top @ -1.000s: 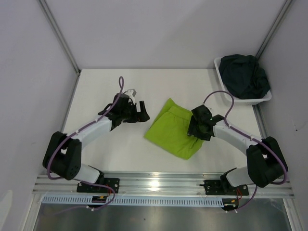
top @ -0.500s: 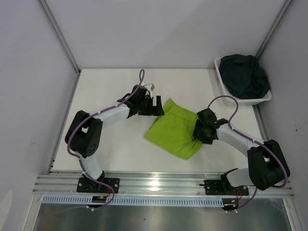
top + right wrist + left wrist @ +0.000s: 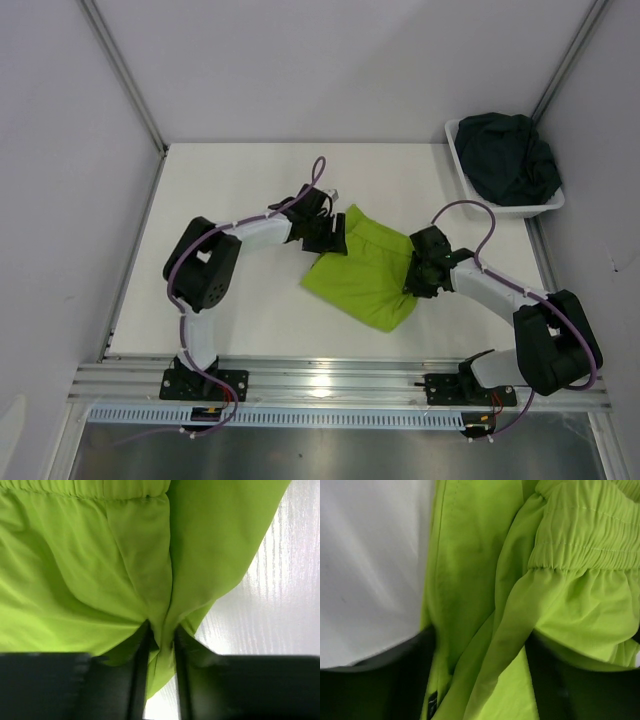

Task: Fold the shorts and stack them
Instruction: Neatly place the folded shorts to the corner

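At the counter's point(image 3: 230, 180) middle, the right claw point(image 3: 160, 630) pinches the lime shorts' point(image 3: 360, 280) side fold and the left claw point(image 3: 480, 690) gapes astride their side edge, likely for folding.

White table point(image 3: 250, 300): lime shorts point(image 3: 360, 275), white basket point(image 3: 519, 211).

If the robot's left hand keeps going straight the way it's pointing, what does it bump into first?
The bright lime green fabric shorts, right away: the left hand points at them with fabric between its open fingers, though depth is unclear.
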You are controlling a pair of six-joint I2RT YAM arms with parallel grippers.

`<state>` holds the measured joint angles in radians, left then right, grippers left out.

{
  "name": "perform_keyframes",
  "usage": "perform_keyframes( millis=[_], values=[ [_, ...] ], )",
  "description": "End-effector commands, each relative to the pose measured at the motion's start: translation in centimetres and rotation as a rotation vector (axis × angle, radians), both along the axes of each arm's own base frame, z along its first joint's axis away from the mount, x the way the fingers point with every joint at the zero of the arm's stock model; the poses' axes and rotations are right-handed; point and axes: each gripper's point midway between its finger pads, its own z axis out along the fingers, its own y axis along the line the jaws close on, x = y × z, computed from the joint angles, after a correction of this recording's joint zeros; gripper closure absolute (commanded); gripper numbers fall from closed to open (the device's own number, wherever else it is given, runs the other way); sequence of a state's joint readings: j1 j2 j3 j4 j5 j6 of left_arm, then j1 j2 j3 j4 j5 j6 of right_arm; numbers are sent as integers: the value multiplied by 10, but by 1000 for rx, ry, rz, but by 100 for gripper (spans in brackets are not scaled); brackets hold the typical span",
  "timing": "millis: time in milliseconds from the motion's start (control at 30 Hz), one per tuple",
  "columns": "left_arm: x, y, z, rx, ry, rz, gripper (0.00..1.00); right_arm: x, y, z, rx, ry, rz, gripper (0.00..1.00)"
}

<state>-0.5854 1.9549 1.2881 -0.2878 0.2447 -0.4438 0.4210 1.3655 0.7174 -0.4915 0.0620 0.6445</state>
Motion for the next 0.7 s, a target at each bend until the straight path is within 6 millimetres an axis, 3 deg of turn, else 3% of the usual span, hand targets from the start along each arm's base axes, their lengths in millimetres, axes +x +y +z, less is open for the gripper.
perform_keyframes(
  millis=[0,167,233,267,300,333,367,400,433,467,533,567,600,667],
  values=[
    [2,-6,-1,13,36,-1,39,11,4,9,13,-40,20,77],
    [-9,-12,-7,1,73,-13,70,15,12,11,-51,-47,74,98],
    [-13,-7,-8,12,82,-8,81,11,21,9,-52,-36,101,100],
    [-13,-3,-8,27,73,4,92,12,27,10,-41,-41,114,100],
    [-18,3,-11,43,76,15,96,11,32,10,-38,-39,123,100],
    [-22,12,-14,63,78,30,99,8,41,12,-31,-42,145,100],
    [-18,19,-2,72,35,56,100,9,50,15,-23,-55,158,100],
    [-31,35,-14,107,63,73,100,8,57,18,-18,-61,169,100],
    [-28,48,-12,110,55,104,100,1,72,19,-13,-62,210,100],
    [-24,53,5,76,12,122,100,2,85,25,7,-78,218,100],
    [-36,91,-9,89,51,187,100,-2,105,25,12,-79,250,100],
    [-34,101,6,68,11,213,100,-7,127,33,33,-96,287,100],
    [-40,122,0,84,22,261,100,-9,138,34,37,-98,307,100],
    [-50,148,12,98,-15,333,100,-21,168,26,45,-83,362,100]
  ],
)
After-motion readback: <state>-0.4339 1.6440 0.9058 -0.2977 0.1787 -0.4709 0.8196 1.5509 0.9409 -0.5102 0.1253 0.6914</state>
